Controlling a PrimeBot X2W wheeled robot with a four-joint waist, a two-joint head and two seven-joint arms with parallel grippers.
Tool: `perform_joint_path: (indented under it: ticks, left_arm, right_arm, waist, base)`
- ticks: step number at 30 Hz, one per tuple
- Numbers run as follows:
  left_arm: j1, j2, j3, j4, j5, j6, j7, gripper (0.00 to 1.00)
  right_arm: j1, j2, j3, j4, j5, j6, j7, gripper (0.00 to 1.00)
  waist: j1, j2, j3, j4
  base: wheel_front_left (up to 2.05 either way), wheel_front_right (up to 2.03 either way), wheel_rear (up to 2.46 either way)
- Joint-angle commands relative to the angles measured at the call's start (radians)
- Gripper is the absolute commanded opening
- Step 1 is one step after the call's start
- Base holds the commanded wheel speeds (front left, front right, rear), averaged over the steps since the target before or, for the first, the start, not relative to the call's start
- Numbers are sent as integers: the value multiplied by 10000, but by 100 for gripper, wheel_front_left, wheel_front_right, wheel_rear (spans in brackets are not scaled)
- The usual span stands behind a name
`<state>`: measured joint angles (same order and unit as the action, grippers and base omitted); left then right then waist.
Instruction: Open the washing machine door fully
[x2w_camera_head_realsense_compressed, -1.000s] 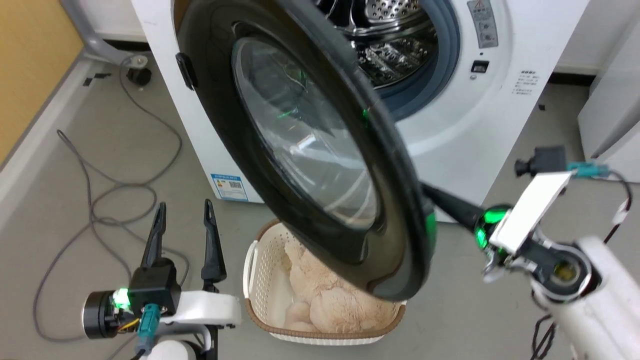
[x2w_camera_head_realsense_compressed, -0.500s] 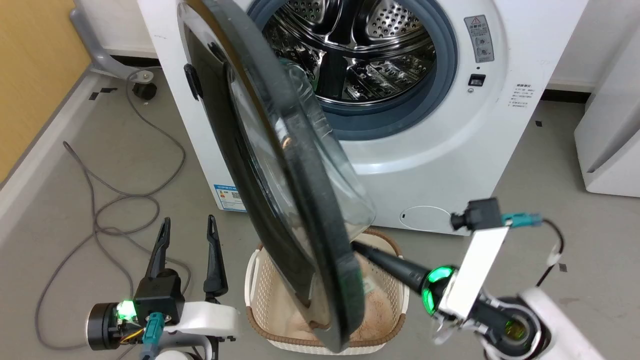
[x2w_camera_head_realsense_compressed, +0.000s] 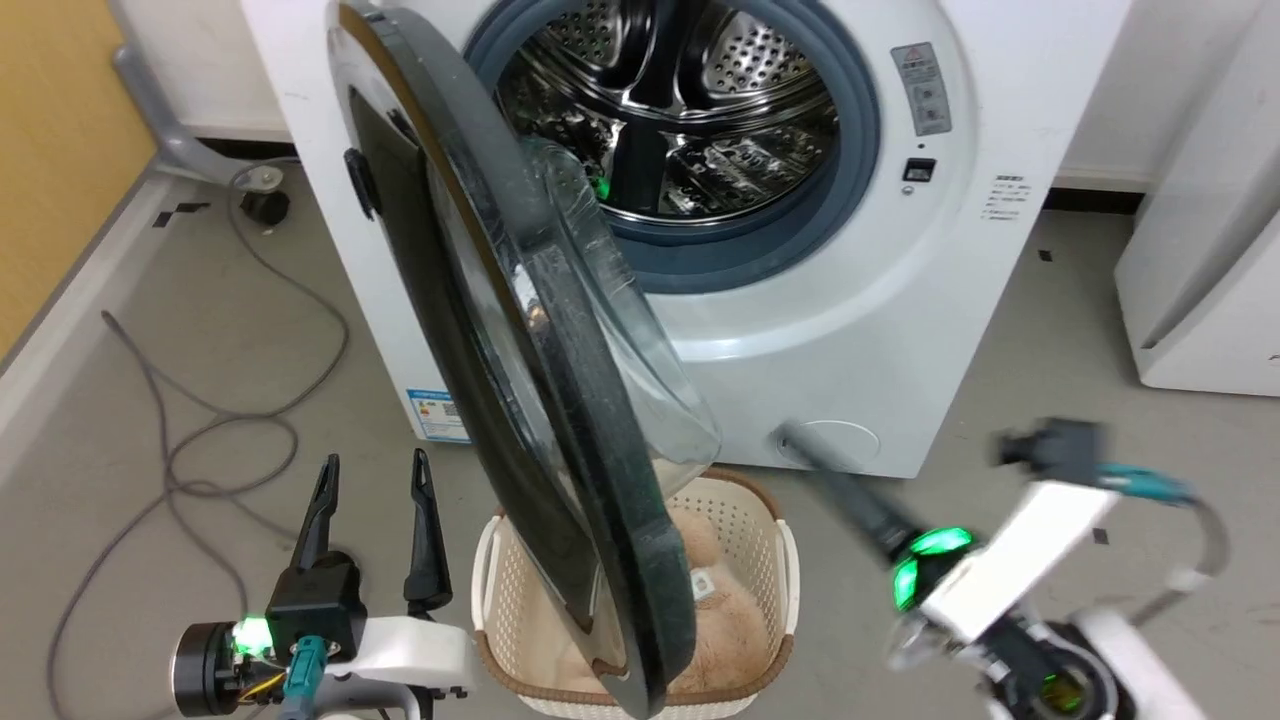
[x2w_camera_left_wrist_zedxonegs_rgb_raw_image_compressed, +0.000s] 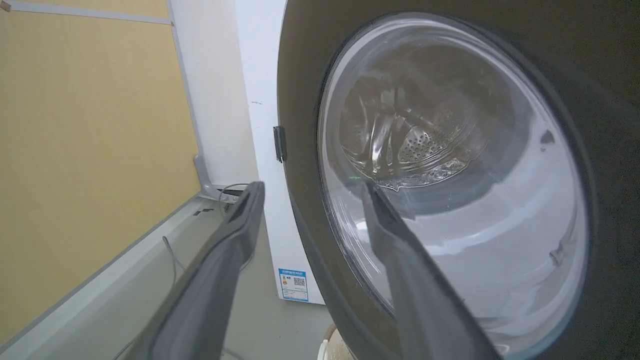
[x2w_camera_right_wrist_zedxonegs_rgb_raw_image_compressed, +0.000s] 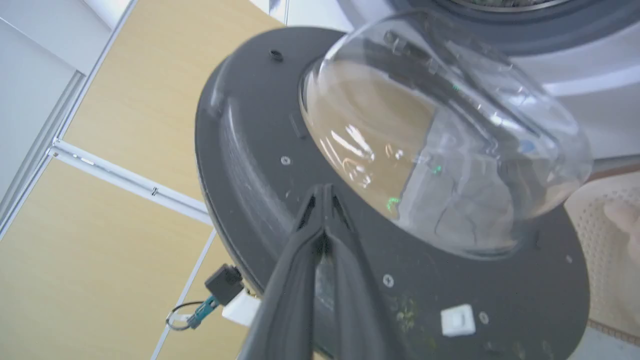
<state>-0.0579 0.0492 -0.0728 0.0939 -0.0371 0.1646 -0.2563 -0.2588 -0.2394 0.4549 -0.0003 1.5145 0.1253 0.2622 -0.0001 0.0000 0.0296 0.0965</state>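
Observation:
The washing machine (x2w_camera_head_realsense_compressed: 900, 330) is a white front-loader with its steel drum (x2w_camera_head_realsense_compressed: 670, 110) exposed. The washing machine door (x2w_camera_head_realsense_compressed: 560, 400), a black disc with a clear glass bowl, hangs from its left side and stands almost edge-on to the head view, above the basket. My right gripper (x2w_camera_head_realsense_compressed: 792, 438) is shut and blurred, low on the machine's front, a short gap right of the door. In the right wrist view that shut gripper (x2w_camera_right_wrist_zedxonegs_rgb_raw_image_compressed: 324, 187) points at the door's inner face (x2w_camera_right_wrist_zedxonegs_rgb_raw_image_compressed: 240, 150), beside the bowl (x2w_camera_right_wrist_zedxonegs_rgb_raw_image_compressed: 440, 140). My left gripper (x2w_camera_head_realsense_compressed: 372, 470) stands open and empty at the lower left. From its wrist, the left gripper (x2w_camera_left_wrist_zedxonegs_rgb_raw_image_compressed: 310, 192) faces the door's outer glass (x2w_camera_left_wrist_zedxonegs_rgb_raw_image_compressed: 450, 175).
A white basket (x2w_camera_head_realsense_compressed: 770, 520) holding a beige plush toy (x2w_camera_head_realsense_compressed: 700, 590) sits on the floor under the door's lower edge. Grey cable (x2w_camera_head_realsense_compressed: 200, 440) loops over the floor at left, by a yellow wall (x2w_camera_head_realsense_compressed: 50, 150). Another white appliance (x2w_camera_head_realsense_compressed: 1200, 250) stands at the right.
The door has swung wider, from facing the camera to nearly edge-on. My shut right gripper has come off the door's lower edge and moved right. The head camera shifted; the left gripper held still.

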Motion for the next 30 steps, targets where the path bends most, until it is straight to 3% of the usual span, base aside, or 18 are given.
perform_joint_path:
  ticks: [1,7,10,14,19,25,30]
  left_arm:
    - [175,10,41,19,34,-15,-55,100]
    - [191,13,130,56,53,-72,-55,100]
    - [225,13,133,27,70,-60,-55,100]
    - [253,12,177,-4,72,-63,-55,100]
    - [296,12,264,-41,83,-60,-55,100]
    - [279,12,316,-28,90,-86,-55,100]
    - [251,12,285,-18,99,-100,-55,100]
  right_arm:
    - [191,-23,-360,-123,-443,54,-838,0]
    - [329,-188,-1355,-201,-2044,54,-4194,0]
    - [445,-477,-1861,-88,-2905,54,-5042,0]
    - [731,-359,-3154,-28,-4765,54,-5229,0]
    - [1340,238,-4765,-375,-8585,54,-5236,0]
    - [2074,846,-5183,-813,-12455,54,-5238,0]
    - [2685,1355,-5188,-722,-13802,54,-5239,0]
  waist:
    - [1,0,-61,-86]
    - [1,0,-153,-296]
    - [1,0,-183,-380]
    - [1,0,-193,-494]
    - [1,0,-191,-628]
    - [1,0,-172,-728]
    - [1,0,-186,-726]
  base:
    - [0,0,0]
    - [0,0,0]
    - [0,0,0]
    - [0,0,0]
    - [0,0,0]
    - [0,0,0]
    - [0,0,0]
